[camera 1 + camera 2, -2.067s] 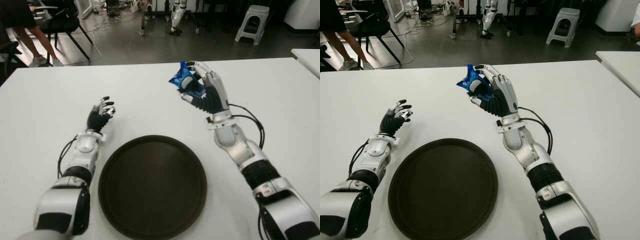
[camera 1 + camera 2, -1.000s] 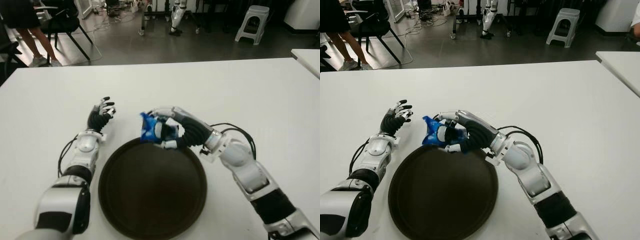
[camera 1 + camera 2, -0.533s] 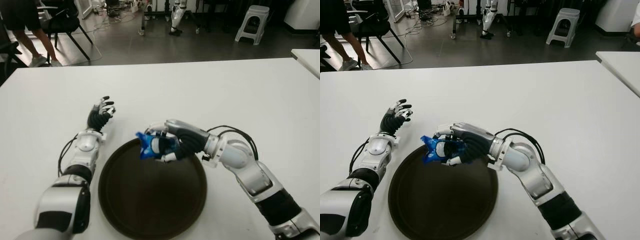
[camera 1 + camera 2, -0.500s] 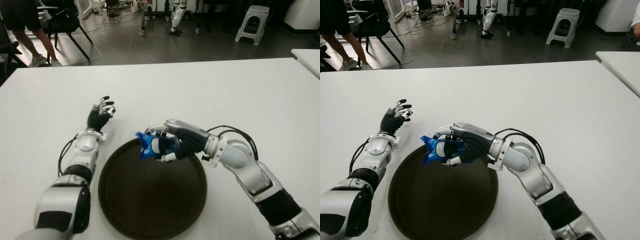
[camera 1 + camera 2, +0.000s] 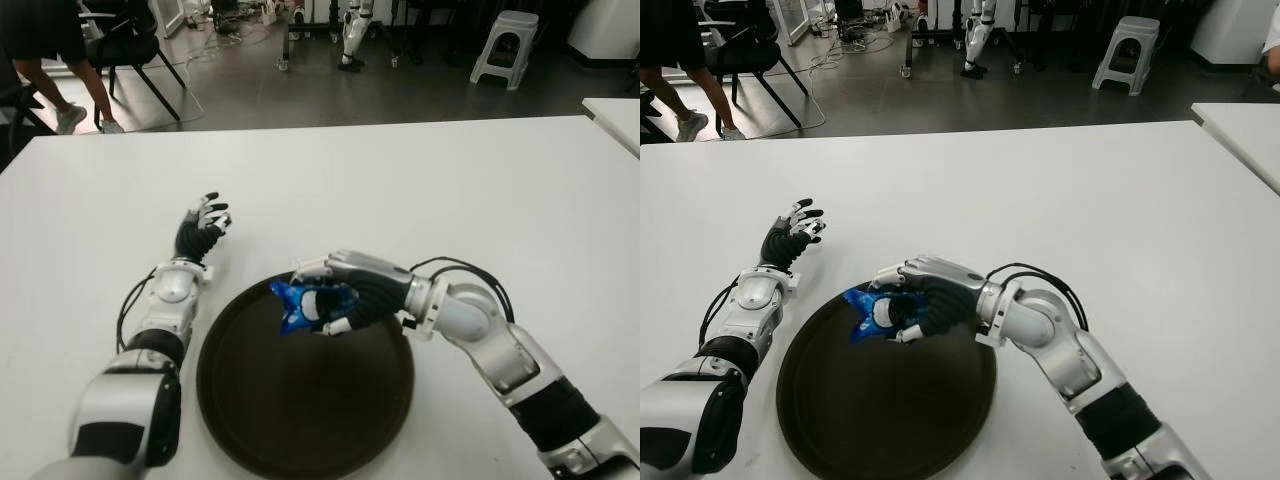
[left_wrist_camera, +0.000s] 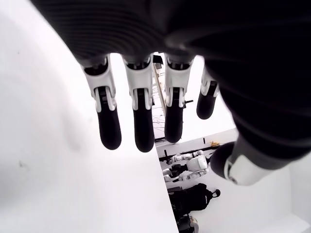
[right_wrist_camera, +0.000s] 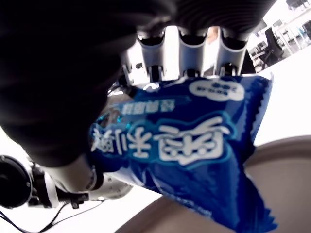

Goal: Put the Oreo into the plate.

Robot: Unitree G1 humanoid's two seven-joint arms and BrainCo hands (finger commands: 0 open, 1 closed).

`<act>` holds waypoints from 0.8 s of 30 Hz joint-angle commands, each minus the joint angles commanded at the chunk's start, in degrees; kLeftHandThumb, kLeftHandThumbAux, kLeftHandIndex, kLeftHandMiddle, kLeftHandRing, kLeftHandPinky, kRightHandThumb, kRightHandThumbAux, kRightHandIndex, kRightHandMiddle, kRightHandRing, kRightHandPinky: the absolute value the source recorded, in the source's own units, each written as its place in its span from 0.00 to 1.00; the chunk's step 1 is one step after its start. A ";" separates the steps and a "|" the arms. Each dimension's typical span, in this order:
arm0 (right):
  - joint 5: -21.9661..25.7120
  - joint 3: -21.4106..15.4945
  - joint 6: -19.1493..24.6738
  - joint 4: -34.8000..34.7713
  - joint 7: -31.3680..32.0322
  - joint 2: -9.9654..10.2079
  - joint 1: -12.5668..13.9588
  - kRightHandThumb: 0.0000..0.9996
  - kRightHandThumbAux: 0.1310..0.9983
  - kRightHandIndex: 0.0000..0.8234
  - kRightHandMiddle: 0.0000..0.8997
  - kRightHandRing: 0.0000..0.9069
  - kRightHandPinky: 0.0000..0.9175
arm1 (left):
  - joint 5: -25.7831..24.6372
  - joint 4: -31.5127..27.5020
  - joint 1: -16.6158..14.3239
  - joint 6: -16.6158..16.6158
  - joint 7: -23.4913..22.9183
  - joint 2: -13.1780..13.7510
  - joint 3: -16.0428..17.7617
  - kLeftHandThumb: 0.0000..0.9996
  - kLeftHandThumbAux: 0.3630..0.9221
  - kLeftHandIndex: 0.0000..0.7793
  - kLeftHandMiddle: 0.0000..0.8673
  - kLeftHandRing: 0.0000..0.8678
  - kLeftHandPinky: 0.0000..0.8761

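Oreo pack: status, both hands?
Right hand shut on Oreo pack, over far edge of plate. Left hand open, left of plate. Nothing in the way.

Two head cameras look forward and down on the white worktop (image 5: 450, 190), sharing the dark plate (image 5: 300, 400); wrist cameras sit close behind each hand's fingers (image 6: 109, 126).

Robotics lab (spare robot legs (image 5: 355, 35))

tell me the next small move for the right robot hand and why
Probably lower slightly and open the fingers. The right robot hand grips the blue Oreo packet over the far left part of the dark plate, so a release should drop it inside the rim. The left robot hand shows open, left of the plate.
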 joint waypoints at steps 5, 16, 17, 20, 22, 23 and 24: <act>-2.86 0.42 -1.17 2.23 -1.77 0.03 -0.38 0.67 0.69 0.50 0.51 0.52 0.48 | 0.19 0.11 -0.09 0.08 0.26 0.01 -0.18 0.05 0.47 0.19 0.26 0.29 0.32; -9.32 2.67 -1.02 2.05 0.53 -2.16 -2.36 0.01 0.45 0.02 0.03 0.03 0.02 | -1.05 -0.38 0.04 -0.73 -1.17 -0.48 0.60 0.09 0.46 0.18 0.27 0.29 0.34; -9.62 2.89 -1.10 2.12 0.85 -2.40 -2.62 0.01 0.43 0.01 0.02 0.02 0.01 | -1.07 -0.36 0.03 -0.69 -1.20 -0.45 0.62 0.10 0.46 0.18 0.27 0.29 0.35; -10.32 3.26 -1.43 2.32 1.32 -2.84 -3.17 0.00 0.39 0.00 0.01 0.01 0.00 | -0.99 -0.20 -0.09 -0.40 -1.13 -0.39 0.62 0.10 0.46 0.18 0.27 0.30 0.35; -10.83 3.28 -1.45 2.29 1.29 -3.03 -3.33 0.00 0.37 0.00 0.00 0.00 0.00 | -0.68 0.23 -0.36 0.09 -0.85 -0.27 0.47 0.10 0.46 0.18 0.27 0.30 0.35; -11.00 3.23 -1.35 2.24 1.28 -3.06 -3.34 0.00 0.36 0.00 0.00 0.00 0.00 | -0.51 0.41 -0.46 0.26 -0.71 -0.21 0.38 0.09 0.46 0.19 0.28 0.30 0.34; -11.12 3.19 -1.28 2.21 1.28 -3.07 -3.34 0.00 0.35 0.00 0.00 0.00 0.00 | -0.40 0.52 -0.53 0.36 -0.62 -0.18 0.31 0.09 0.46 0.19 0.28 0.30 0.34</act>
